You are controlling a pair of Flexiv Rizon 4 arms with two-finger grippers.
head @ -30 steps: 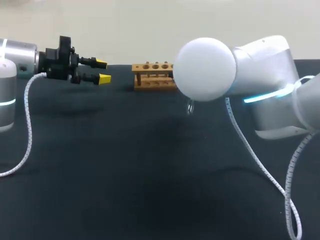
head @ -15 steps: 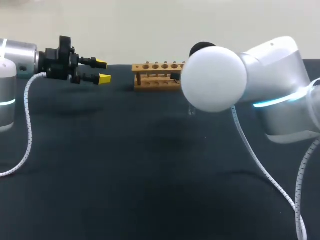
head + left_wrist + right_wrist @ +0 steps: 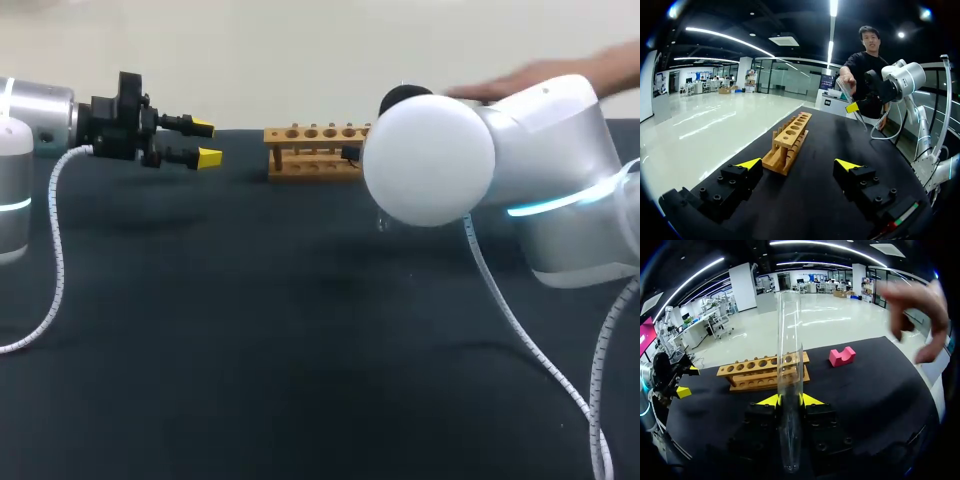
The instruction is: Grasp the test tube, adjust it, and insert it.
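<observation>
A clear glass test tube (image 3: pixel 790 340) stands upright between the yellow tips of my right gripper (image 3: pixel 790 400), which is shut on it. Ahead of it lies the wooden rack (image 3: pixel 765 371) with a row of holes, at the table's far side (image 3: pixel 315 150). In the head view my right arm's elbow (image 3: pixel 430 160) hides that gripper, and only the tube's lower end (image 3: pixel 381 217) shows faintly. My left gripper (image 3: pixel 205 143) hovers left of the rack, open and holding nothing. In its own view the left gripper (image 3: pixel 798 165) points at the rack (image 3: pixel 790 140) and the tube (image 3: pixel 852 100).
A person's hand (image 3: pixel 920 315) reaches over the table beside the tube, apart from it, and shows above my right arm (image 3: pixel 540 78). A pink notched block (image 3: pixel 842 356) lies next to the rack's end. White cables (image 3: pixel 55 250) trail over the dark table.
My right arm shifted to the right with the tube, then held still. A person's hand has come in over the table at the far right. The left arm has not moved.
</observation>
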